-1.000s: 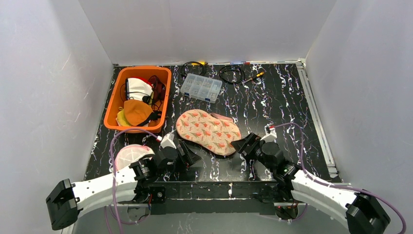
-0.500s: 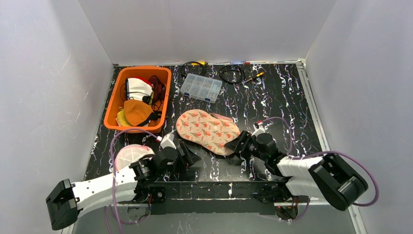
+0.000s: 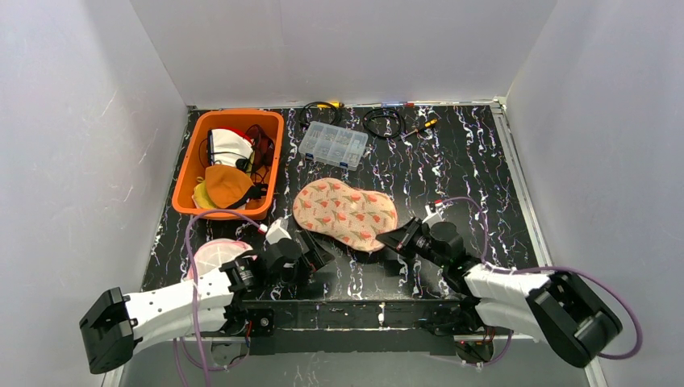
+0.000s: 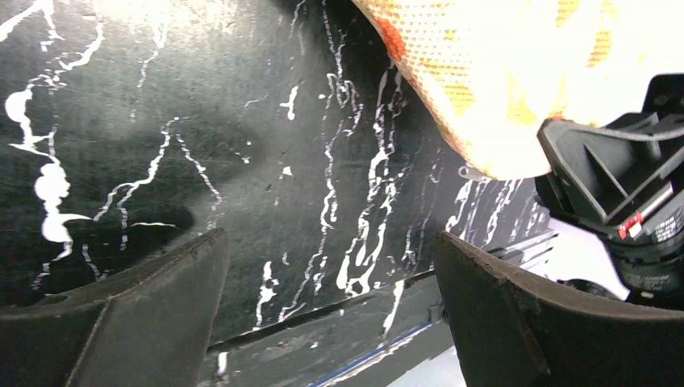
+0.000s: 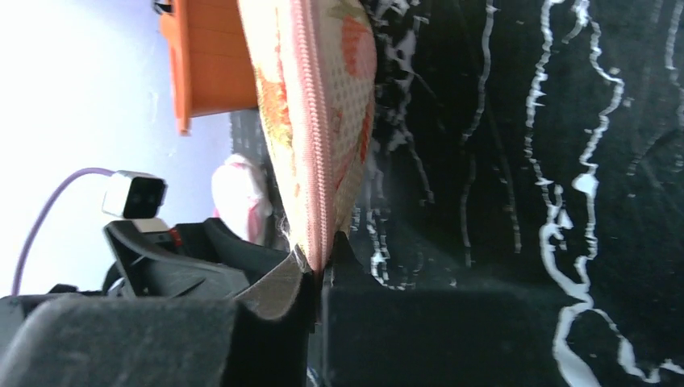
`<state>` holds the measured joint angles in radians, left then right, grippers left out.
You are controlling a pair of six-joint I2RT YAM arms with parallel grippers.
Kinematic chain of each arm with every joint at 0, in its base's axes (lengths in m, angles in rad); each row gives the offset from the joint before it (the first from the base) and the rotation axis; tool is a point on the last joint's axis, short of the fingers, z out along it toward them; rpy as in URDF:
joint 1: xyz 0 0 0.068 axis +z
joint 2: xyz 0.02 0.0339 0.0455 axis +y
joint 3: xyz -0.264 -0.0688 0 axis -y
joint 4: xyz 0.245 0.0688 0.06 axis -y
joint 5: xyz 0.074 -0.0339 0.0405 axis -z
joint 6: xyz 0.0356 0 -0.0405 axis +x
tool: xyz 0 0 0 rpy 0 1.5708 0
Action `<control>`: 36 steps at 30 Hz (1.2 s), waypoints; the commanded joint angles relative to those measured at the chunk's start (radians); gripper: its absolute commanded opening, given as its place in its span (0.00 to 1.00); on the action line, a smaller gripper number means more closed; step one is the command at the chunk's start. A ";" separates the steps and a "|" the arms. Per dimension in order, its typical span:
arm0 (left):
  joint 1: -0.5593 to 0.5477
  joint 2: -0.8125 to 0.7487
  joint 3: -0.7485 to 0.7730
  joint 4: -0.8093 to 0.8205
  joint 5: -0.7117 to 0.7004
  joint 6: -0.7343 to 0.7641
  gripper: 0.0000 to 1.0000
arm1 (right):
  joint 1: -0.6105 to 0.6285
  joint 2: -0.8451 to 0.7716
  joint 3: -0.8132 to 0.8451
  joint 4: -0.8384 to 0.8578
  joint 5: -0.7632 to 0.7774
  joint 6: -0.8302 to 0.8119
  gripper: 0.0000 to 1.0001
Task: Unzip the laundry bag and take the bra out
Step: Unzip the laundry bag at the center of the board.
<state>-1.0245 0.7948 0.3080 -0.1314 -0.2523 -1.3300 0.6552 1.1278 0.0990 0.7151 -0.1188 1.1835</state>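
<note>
The laundry bag (image 3: 345,212), a mesh pouch with an orange print, lies mid-table. My right gripper (image 3: 398,239) is shut on its near right edge. In the right wrist view the bag's pink zipper (image 5: 311,129) runs down into my right gripper (image 5: 321,262), pinched between the jaws. My left gripper (image 3: 317,255) stands open just left of the bag's near end, touching nothing. In the left wrist view my left gripper (image 4: 331,270) frames bare table, with the bag (image 4: 492,81) at the upper right. The bra is hidden.
An orange bin (image 3: 192,165) of clothes stands at the back left. A clear plastic box (image 3: 333,145) and black cables (image 3: 383,121) lie along the back. A round pink-and-white item (image 3: 216,258) lies by the left arm. The right gripper's black body (image 4: 621,185) is close to my left fingers.
My right gripper moved in and shut on the bag's near right edge. My left gripper opened wider. The bag shifted slightly.
</note>
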 commanded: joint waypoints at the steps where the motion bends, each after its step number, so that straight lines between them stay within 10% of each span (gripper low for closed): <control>1: -0.005 0.034 0.061 0.004 -0.051 -0.072 0.95 | 0.003 -0.124 0.008 -0.056 0.032 0.101 0.01; 27: 0.031 0.283 0.101 0.413 -0.075 -0.372 0.90 | 0.121 -0.269 0.063 -0.106 0.073 0.339 0.01; 36: 0.078 0.359 0.108 0.441 -0.038 -0.392 0.70 | 0.132 -0.267 0.064 -0.087 0.050 0.330 0.01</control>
<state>-0.9707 1.1469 0.3866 0.2924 -0.2935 -1.7130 0.7761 0.8764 0.1181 0.5709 -0.0574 1.5143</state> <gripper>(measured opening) 0.751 0.067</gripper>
